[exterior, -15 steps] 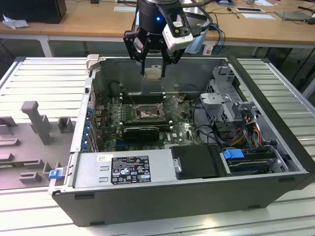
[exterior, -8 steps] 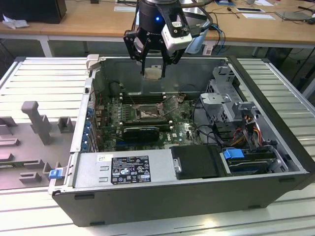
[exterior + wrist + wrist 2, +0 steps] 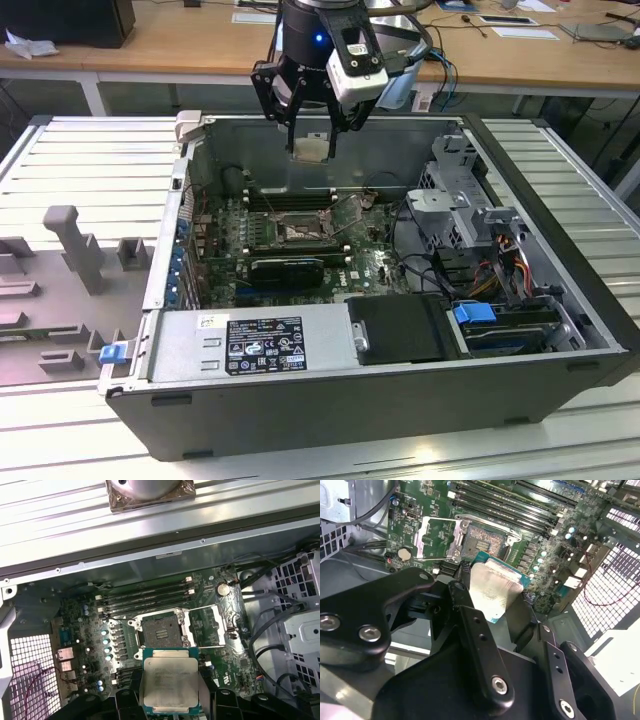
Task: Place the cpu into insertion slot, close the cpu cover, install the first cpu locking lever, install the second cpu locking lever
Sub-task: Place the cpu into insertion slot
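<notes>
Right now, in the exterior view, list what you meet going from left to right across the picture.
Grey post → blue clip → hand shut on the cpu → black panel → blue tab.

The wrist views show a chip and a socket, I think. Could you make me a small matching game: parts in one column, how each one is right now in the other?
Parts:
1. cpu
2. insertion slot
3. cpu cover
4. gripper

States:
a. swung open, lying beside the insertion slot
b. shut on the cpu
c. empty, pin field bare
d. held in the air over the open computer case

Pairs: 1-d, 2-c, 3-a, 4-b
</notes>
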{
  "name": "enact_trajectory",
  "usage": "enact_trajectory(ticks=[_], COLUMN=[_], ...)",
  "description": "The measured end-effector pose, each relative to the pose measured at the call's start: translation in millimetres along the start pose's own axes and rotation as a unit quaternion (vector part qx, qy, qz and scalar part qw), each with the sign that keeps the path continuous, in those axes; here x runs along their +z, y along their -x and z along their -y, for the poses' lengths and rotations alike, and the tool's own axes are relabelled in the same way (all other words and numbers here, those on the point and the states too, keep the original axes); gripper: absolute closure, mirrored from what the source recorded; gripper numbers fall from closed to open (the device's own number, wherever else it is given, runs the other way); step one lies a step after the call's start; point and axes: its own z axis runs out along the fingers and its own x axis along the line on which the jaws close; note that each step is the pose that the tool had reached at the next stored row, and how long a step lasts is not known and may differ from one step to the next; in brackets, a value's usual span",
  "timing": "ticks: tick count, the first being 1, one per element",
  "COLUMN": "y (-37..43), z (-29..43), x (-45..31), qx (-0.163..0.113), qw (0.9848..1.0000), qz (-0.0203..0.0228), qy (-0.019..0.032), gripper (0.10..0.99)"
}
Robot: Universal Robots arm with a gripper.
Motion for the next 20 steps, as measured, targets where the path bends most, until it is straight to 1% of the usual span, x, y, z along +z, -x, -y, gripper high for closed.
enact_trajectory(ticks=[20], y=[0.0], z=[0.0], x=[0.0], qx=[0.029], qw=[0.9996], qz=[0.0026], qy=[0.0006], gripper=[0.561])
